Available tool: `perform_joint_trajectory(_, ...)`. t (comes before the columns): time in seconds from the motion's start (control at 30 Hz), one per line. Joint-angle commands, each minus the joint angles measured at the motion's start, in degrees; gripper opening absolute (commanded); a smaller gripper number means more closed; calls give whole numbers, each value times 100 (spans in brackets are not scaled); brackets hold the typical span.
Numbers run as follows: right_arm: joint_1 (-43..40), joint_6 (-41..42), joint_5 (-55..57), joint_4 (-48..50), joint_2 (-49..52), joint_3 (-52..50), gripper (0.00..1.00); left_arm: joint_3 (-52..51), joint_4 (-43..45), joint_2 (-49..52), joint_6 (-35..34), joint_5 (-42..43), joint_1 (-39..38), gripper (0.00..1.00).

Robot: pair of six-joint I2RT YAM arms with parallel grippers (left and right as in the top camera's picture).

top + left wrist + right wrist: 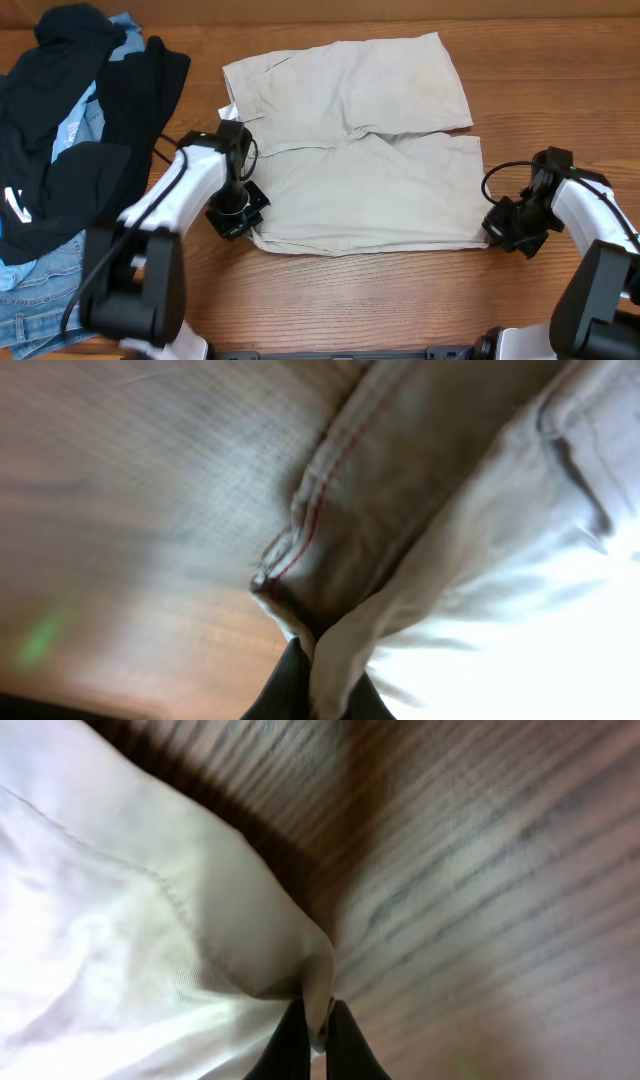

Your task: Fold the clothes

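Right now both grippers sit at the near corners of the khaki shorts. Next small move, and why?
Probably raise both corners together, just off the table. The left gripper looks shut on the near waistband corner of the shorts, and the right gripper on the near hem corner. The shorts lie flat, so an even lift should start the fold.

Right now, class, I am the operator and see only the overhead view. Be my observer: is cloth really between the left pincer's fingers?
Observer: Yes. The left wrist view shows the left pincer shut on a folded edge of the light beige cotton shorts.
Operator: And the right one?
Observer: The right pincer grips the shorts' hem corner, with the brown wooden table behind it.
Operator: Anything else I miss?
Observer: A reddish stitch line runs beside the left grip.
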Motion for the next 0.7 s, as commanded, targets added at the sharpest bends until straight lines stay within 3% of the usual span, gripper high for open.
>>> perform_joint_trajectory(0.0, -70, -37, 120, -249, -719, 570, 4, -35, -382, -1539, 376, -546, 35, 4)
perform_joint_trajectory(0.13, -81, -37, 125, -704, -1978, 1029, 4, -35, -861, -2837, 396, -581, 35, 7)
perform_joint_trajectory(0.4, -72, -411, 122, -1235, -3670, 1572, 4, -35, -1954, -4074, 358, -960, 35, 8)
perform_joint_trajectory(0.53, -20, -643, 122, -1287, -3322, 1910, 4, -35, -1270, -4138, 186, -1727, 35, 15)
perform_joint_trajectory(0.67, 756, -1040, 87, -577, -2280, 2061, 4, -35, -227, -3663, 50, -2129, 35, 12)
